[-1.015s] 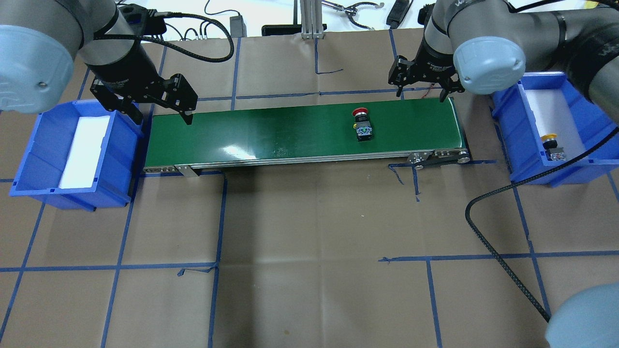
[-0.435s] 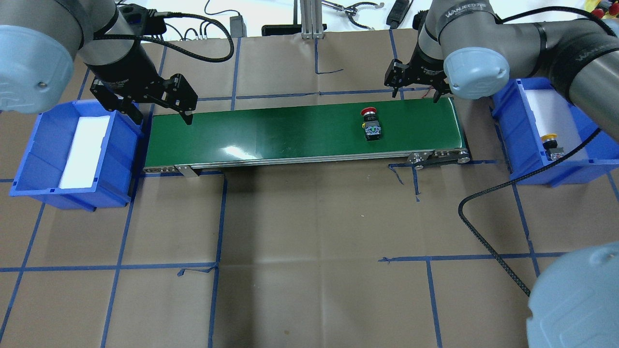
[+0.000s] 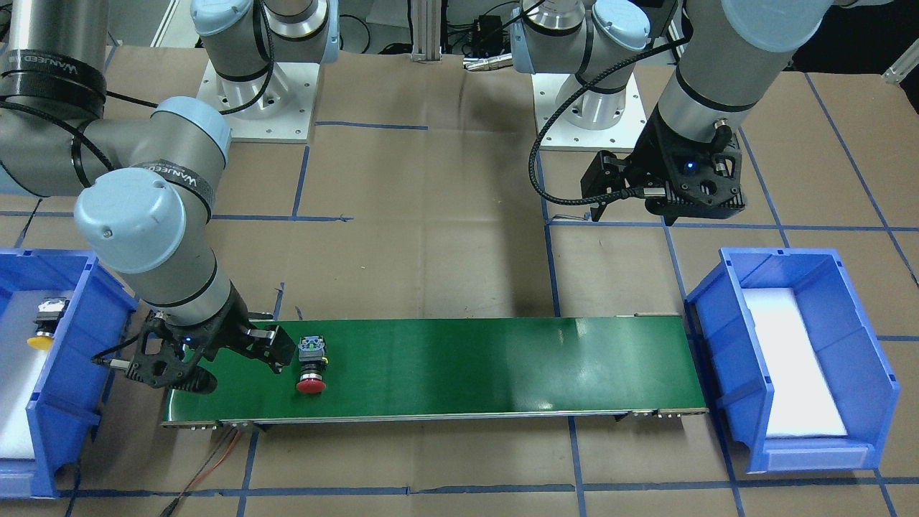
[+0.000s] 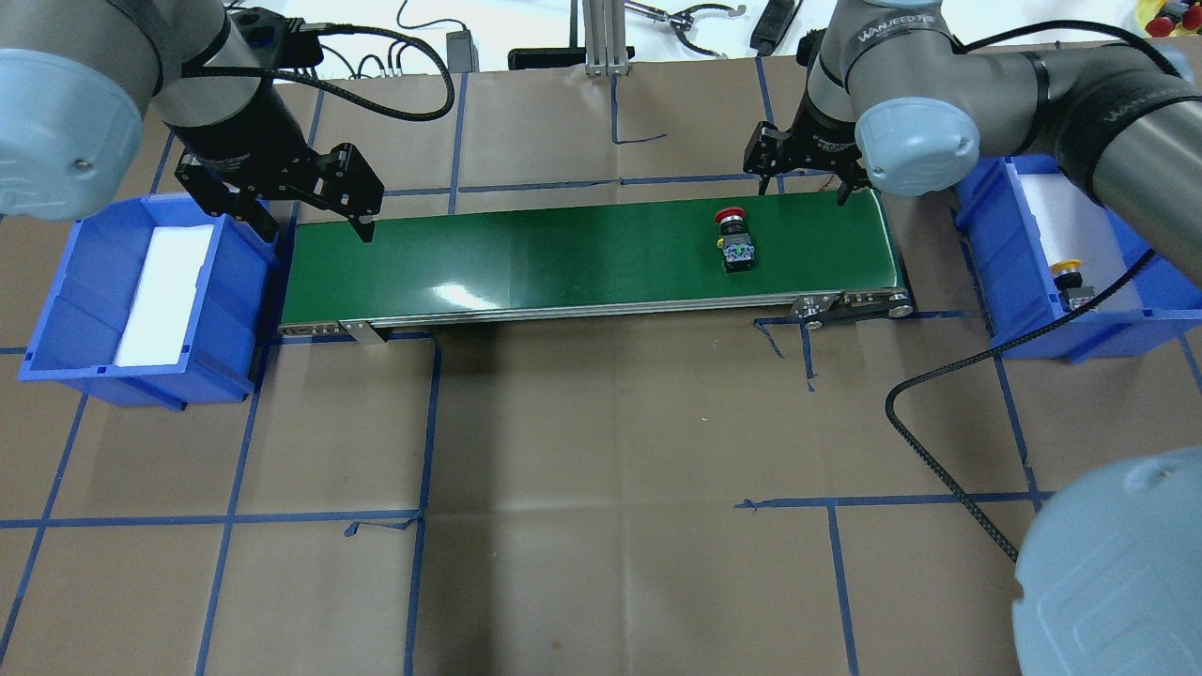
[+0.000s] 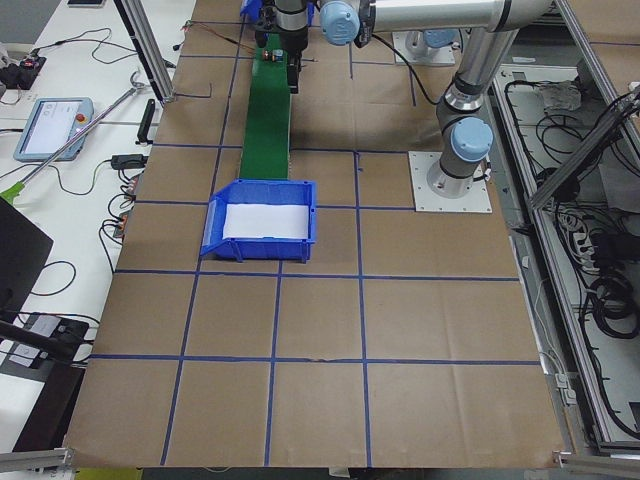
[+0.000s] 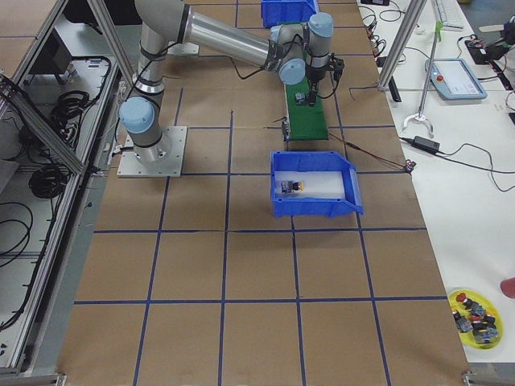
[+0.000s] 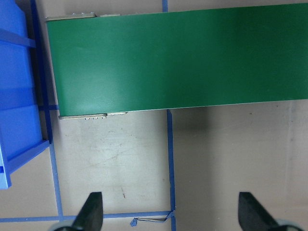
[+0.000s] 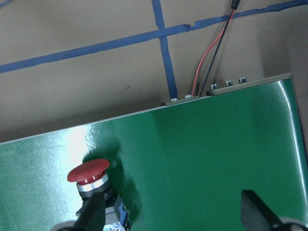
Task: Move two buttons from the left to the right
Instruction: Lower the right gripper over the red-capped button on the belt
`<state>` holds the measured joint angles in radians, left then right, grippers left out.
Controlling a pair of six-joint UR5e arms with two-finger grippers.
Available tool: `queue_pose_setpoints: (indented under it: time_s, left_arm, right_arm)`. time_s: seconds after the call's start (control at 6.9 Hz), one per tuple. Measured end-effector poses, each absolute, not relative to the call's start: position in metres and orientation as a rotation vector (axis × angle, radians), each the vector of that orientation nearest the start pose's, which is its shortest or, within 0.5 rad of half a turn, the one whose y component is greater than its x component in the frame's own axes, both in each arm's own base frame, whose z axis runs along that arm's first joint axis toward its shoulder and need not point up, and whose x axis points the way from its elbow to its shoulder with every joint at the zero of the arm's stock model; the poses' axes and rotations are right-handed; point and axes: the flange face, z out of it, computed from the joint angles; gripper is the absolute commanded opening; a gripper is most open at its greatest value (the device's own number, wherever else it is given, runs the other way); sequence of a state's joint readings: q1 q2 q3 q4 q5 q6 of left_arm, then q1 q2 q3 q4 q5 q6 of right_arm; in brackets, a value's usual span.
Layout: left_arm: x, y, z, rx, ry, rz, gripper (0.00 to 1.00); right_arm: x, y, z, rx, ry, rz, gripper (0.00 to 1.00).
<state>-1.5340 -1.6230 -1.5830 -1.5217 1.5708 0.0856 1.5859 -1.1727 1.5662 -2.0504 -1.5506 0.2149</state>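
Note:
The red-capped button (image 4: 735,241) lies on its side on the green conveyor belt (image 4: 563,258), near the belt's right end; it also shows in the front view (image 3: 311,366) and the right wrist view (image 8: 91,180). The yellow-capped button (image 4: 1071,280) lies in the right blue bin (image 4: 1033,324), as the front view (image 3: 44,323) also shows. My right gripper (image 4: 801,188) is open and empty, above the belt just right of the red button. My left gripper (image 4: 316,230) is open and empty over the brown paper on the near side of the belt's left end, next to the left blue bin (image 4: 84,310).
The left bin holds only a white foam pad (image 4: 164,296). A black cable (image 4: 939,469) loops over the brown paper at the right. Tools and cables (image 4: 685,19) lie beyond the table's far edge. A red and black wire (image 8: 211,53) runs off the belt's end.
The red button has ridden further right along the belt. My right gripper has shifted a little left, staying open. My left gripper has not moved.

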Motion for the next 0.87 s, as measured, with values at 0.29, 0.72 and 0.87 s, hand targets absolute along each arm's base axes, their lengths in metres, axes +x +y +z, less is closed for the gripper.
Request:
queue_pose_setpoints:
  time_s: [0.29,0.72,0.87]
  left_arm:
    - [-0.114,-0.516,0.461,0.077,3.142,0.024,1.00]
    - [-0.114,-0.516,0.461,0.076,3.142,0.024,1.00]
    - [-0.114,-0.516,0.461,0.075,3.142,0.024,1.00]
  right_arm:
    - [0.145,-0.633,0.311,0.307,3.093,-0.121,1.00]
    - [0.145,-0.634,0.300,0.305,3.099,-0.095,1.00]
    - [0.145,-0.636,0.292,0.305,3.104,-0.078,1.00]
